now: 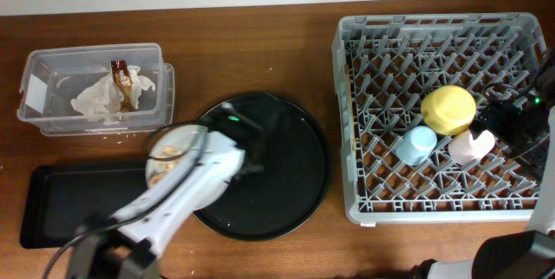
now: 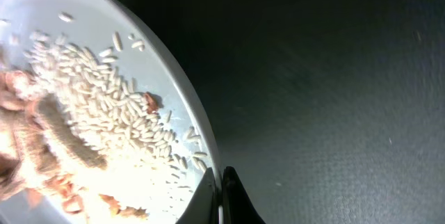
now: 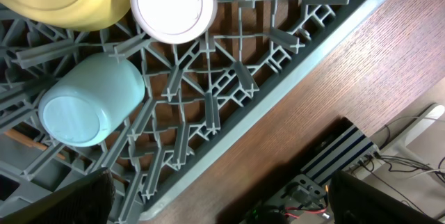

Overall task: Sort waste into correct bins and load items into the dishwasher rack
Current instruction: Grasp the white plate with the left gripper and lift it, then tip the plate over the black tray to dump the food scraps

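The left gripper is nearly closed, its fingers pinching the rim of the greyish-white plate. The plate sits at the left edge of the round black tray, and I cannot tell whether it is lifted or resting there. It carries rice grains and tan bones.

On the bench, the clear tub holds the crumpled napkin and the foil wrapper. The shallow black tray lies in front of the tub.

The right gripper hangs over the dishwasher rack, spread wide and holding nothing. In the rack (all upside down) are the yellow bowl, the light-blue cup and the pale-pink cup, clustered close together.
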Controlling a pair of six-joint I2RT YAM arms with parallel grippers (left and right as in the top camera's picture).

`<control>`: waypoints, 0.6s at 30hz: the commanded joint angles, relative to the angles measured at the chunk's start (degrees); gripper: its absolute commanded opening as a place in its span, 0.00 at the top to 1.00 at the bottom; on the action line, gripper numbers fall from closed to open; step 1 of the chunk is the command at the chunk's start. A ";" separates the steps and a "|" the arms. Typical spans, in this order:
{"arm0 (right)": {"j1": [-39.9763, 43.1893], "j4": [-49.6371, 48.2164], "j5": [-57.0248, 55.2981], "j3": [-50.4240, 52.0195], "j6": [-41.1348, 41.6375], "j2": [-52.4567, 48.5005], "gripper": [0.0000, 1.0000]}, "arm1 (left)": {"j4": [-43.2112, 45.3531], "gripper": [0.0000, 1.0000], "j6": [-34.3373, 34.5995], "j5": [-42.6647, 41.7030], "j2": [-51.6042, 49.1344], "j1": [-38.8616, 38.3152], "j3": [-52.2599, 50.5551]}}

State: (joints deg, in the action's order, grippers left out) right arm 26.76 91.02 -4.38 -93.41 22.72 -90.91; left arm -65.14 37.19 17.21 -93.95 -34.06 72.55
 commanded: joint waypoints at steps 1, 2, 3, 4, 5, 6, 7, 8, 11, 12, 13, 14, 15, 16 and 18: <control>0.26 0.00 0.11 0.24 0.72 0.33 0.01 | -1.68 0.99 0.20 0.98 7.43 9.92 1.33; 0.26 0.00 0.11 0.24 0.72 0.33 0.01 | -1.57 0.99 -1.36 -0.39 9.35 14.19 1.33; 0.26 0.00 0.11 0.24 0.72 0.33 0.01 | -1.53 0.99 -2.05 -1.66 10.27 17.16 1.33; 0.26 0.00 0.11 0.24 0.72 0.33 0.01 | -1.53 0.99 -2.08 -3.67 10.86 21.42 1.33; 0.26 0.00 0.11 0.24 0.74 0.33 0.01 | -1.51 0.99 -2.10 -5.73 10.91 25.94 1.33; 0.26 -0.02 0.11 0.24 0.72 0.33 0.01 | -1.29 0.99 -2.10 -7.67 10.91 29.77 1.33; 0.26 0.00 0.11 0.24 0.72 0.33 0.01 | -0.83 0.99 -2.14 -10.54 10.91 33.44 1.33; 0.26 0.00 0.11 0.24 0.72 0.33 0.01 | 0.04 0.99 -3.69 -14.58 10.91 36.98 1.33; 0.26 0.00 0.11 0.24 0.72 0.33 0.01 | 2.38 0.99 -9.70 -26.56 10.91 49.88 1.33; 0.26 0.00 0.11 0.24 0.72 0.33 0.01 | 2.78 0.99 -10.60 -28.46 10.91 51.71 1.33; 0.26 0.00 0.11 0.24 0.72 0.33 0.01 | 3.37 0.99 -11.50 -30.58 10.91 54.40 1.33; 0.26 0.00 0.11 0.24 0.72 0.33 0.01 | 3.89 0.99 -12.76 -32.65 10.91 56.83 1.33; 0.26 0.00 0.11 0.24 0.72 0.33 0.01 | 3.98 0.99 -14.10 -37.24 10.91 60.61 1.33; 0.26 0.00 0.11 0.24 0.72 0.33 0.01 | 4.04 0.99 -15.08 -40.44 10.91 62.31 1.33; 0.26 0.00 0.11 0.24 0.72 0.33 0.01 | 4.00 0.99 -16.44 -47.54 10.91 67.12 1.33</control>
State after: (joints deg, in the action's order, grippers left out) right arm 26.76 91.02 -4.38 -93.41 22.72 -90.91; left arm -61.25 24.12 -20.05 -84.18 28.99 72.73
